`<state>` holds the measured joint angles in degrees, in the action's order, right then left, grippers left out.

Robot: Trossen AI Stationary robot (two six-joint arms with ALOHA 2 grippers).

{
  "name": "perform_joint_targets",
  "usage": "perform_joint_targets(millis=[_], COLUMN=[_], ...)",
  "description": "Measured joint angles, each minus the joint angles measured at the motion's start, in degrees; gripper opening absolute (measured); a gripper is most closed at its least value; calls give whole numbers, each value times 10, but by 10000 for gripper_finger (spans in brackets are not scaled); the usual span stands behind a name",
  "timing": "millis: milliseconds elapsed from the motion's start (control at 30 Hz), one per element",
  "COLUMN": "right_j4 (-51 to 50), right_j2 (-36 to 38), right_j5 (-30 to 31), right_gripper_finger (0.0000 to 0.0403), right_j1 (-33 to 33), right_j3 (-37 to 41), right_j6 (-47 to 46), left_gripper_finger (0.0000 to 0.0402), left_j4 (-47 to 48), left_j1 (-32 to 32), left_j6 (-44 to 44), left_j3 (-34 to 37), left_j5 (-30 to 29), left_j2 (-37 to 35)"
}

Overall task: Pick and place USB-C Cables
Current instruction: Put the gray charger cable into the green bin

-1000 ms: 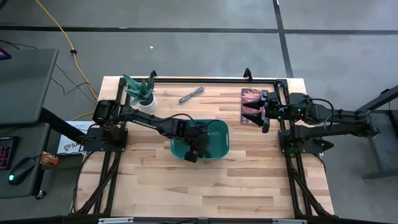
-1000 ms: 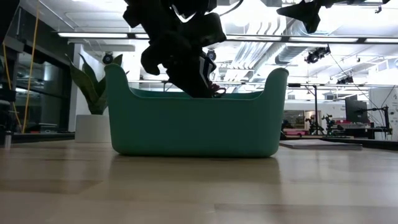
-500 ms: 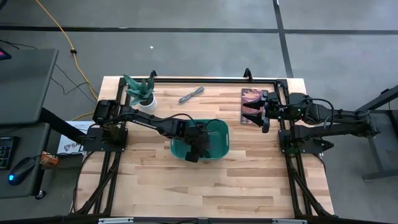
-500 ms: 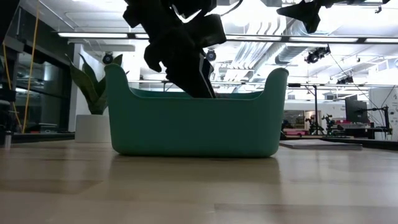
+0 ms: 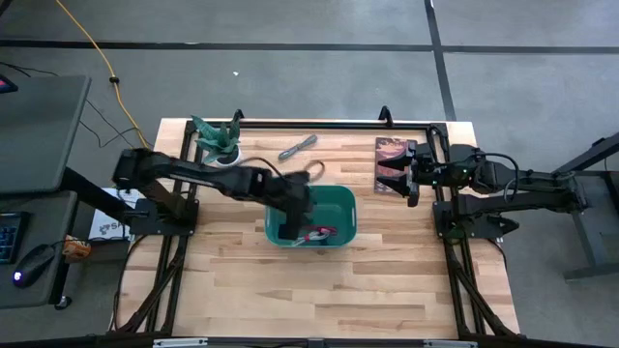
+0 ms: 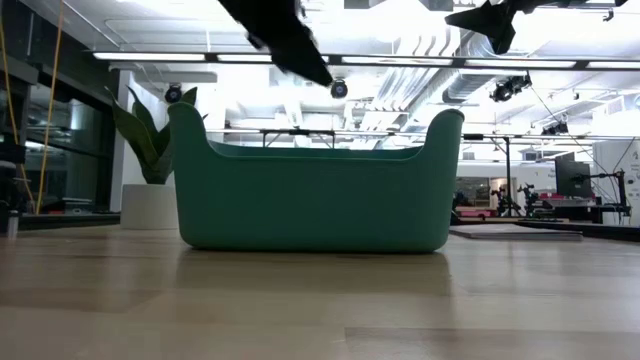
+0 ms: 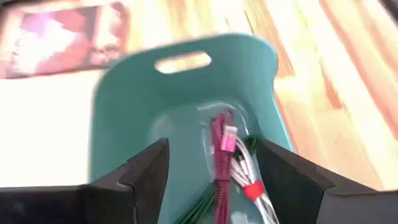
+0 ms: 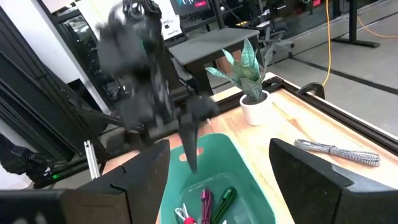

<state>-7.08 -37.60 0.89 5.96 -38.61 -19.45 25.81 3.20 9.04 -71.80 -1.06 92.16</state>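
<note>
The teal bin (image 5: pixel 334 217) stands mid-table. In it lie a magenta-red USB-C cable (image 7: pixel 219 155), a white one with a red band (image 7: pixel 250 188) and a dark green one (image 7: pixel 194 211), all on the bin's floor. A grey cable (image 5: pixel 298 147) lies on the table near the far edge. My left gripper (image 5: pixel 297 224) hangs open above the bin's left half, clear of the rim (image 6: pixel 285 35), with nothing between its fingers. My right gripper (image 5: pixel 412 175) waits open at the far right, above a dark red book (image 5: pixel 391 155).
A potted plant (image 5: pixel 220 143) stands at the far left corner. The book lies flat near the right arm's base. Bare wood stretches along the near half of the table (image 5: pixel 319 290). A black rail (image 5: pixel 319 126) borders the far edge.
My left gripper has opened inside the bin and let go of the magenta-red cable, which now lies on the bin's floor. The gripper has then risen out of the bin, well above its rim.
</note>
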Motion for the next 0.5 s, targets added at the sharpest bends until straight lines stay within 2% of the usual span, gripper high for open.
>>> perform_joint_targets(millis=[267, 500], right_j4=[-1, 0], right_j2=[-4, -7], right_j5=[0, 0], right_gripper_finger=[265, 265], right_j1=[0, 0], right_j3=[0, 0], right_j6=[0, 0], left_gripper_finger=[221, 221], left_j4=[30, -38], left_j1=[52, 87], left_j6=[-59, -125], left_j3=[2, 81], left_j5=[-18, -18], left_j2=[-170, -332])
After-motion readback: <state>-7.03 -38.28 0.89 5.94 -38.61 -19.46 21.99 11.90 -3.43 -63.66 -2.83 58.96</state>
